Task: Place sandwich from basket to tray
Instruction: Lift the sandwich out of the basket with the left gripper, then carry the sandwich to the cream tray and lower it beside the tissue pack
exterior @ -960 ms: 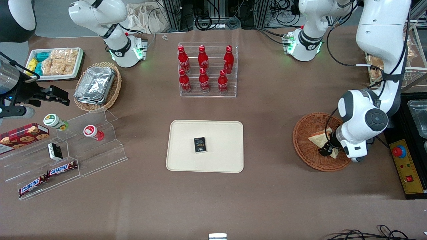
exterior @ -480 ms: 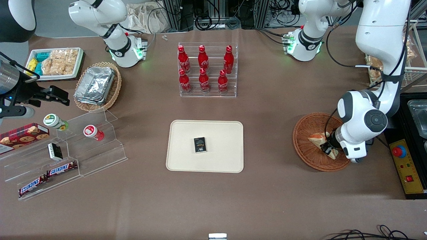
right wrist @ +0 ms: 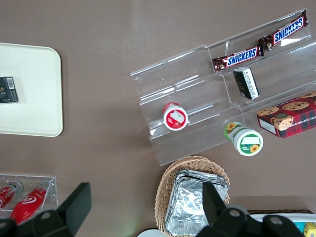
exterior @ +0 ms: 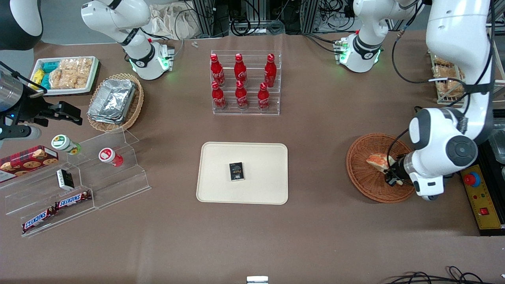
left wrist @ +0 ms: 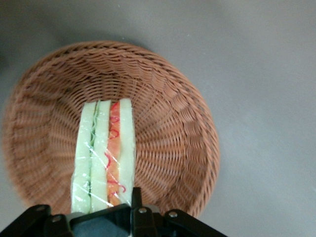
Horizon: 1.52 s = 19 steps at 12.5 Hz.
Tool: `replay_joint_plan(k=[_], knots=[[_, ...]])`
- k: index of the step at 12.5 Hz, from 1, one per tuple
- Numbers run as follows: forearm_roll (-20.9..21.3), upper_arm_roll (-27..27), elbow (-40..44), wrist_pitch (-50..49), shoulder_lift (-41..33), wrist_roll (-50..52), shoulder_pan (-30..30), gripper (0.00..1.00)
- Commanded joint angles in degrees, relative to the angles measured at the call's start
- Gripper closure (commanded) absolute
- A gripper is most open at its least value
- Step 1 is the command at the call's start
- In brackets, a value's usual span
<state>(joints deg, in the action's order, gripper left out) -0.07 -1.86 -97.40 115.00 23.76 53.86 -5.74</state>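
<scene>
The sandwich [exterior: 377, 161] is a wrapped wedge of pale bread with red-orange filling, held on edge over the round reddish-brown basket [exterior: 360, 182]. My gripper [exterior: 390, 177] is over the basket on the side toward the working arm's end and is shut on the sandwich. The left wrist view shows the sandwich [left wrist: 103, 153] between the jaws of the gripper [left wrist: 103, 203], with one black finger [left wrist: 134, 196] against its bread face and the basket [left wrist: 173, 123] below. The cream tray [exterior: 262, 157] lies at the table's middle, toward the parked arm from the basket.
A small black box [exterior: 236, 171] lies on the tray. A clear rack of red bottles [exterior: 244, 85] stands farther from the camera than the tray. A yellow emergency-stop panel [exterior: 480, 195] and a wire rack of pastries [exterior: 447, 85] sit near the working arm.
The sandwich has turned from lying flat to standing on edge and has risen off the basket floor in the gripper. The arm's wrist has shifted slightly toward the table's working-arm end.
</scene>
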Motion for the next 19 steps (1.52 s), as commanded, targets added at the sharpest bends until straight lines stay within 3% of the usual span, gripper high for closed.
replay_joint_plan(k=[1, 4, 6, 9, 11, 14, 19], knots=[[-0.5, -0.4, 7.8, -9.2, 0.2, 1.3, -2.0, 1.0], [-0.5, 3.7, 15.2, -12.4, 1.6, 1.7, -3.9, 1.0], [0.2, 9.2, 18.7, -12.4, 4.3, 0.0, -5.1, 1.0], [0.6, 14.5, 27.4, -11.3, 12.3, -9.7, -8.7, 1.0], [0.9, 14.6, 30.9, -10.1, 17.4, -10.4, -13.8, 1.0], [1.1, 14.5, 31.0, 1.4, 24.3, -10.6, -19.0, 1.0], [1.0, 14.8, 31.0, 4.7, 28.7, -12.5, -20.4, 1.0]])
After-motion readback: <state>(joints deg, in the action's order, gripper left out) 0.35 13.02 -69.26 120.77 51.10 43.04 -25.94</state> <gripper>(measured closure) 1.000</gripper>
